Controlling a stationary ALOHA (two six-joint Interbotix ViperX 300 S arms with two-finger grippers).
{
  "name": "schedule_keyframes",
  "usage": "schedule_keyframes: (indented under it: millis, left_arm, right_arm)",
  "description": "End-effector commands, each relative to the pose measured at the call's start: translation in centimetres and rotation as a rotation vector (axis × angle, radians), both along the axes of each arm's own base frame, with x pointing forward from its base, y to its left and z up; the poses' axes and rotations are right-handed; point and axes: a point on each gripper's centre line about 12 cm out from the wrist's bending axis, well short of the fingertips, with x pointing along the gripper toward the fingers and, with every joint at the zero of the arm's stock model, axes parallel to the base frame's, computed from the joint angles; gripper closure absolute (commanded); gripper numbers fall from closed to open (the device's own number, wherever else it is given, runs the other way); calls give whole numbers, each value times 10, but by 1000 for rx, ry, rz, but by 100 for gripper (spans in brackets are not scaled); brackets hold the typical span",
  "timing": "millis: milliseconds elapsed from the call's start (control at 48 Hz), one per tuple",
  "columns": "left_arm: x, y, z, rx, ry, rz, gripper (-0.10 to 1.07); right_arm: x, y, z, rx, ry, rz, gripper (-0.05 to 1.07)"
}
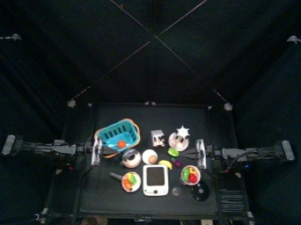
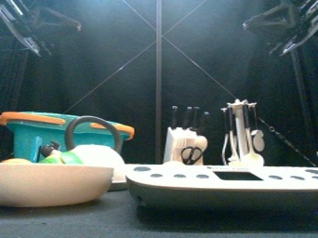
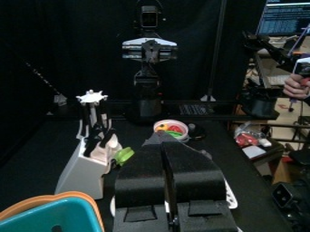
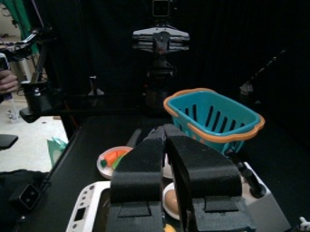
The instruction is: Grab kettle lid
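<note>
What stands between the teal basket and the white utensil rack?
A white knife block, shown in the top view, between the basket and the rack.

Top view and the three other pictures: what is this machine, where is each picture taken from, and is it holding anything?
This is a robot with two black arms at a small table. The top view looks straight down from above. The front view looks level across the table from its front edge. Each wrist view comes from a camera on one arm, looking past that arm's own jaws.

The left gripper and the right gripper sit at the table's two sides, jaws shut, holding nothing.

Between them lie a teal basket, a white kettle, a white toy cooktop, a bowl of toy food, a knife block and a utensil holder.
</note>
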Motion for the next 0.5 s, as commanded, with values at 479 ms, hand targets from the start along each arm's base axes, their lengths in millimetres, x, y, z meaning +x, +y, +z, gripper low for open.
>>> schedule_keyframes:
  millis: [479]
  left_arm:
    - [19, -22, -22, -22, 89, -97, 83]
  right_arm:
    - [19, 42, -45, 342, 476, 133, 98]
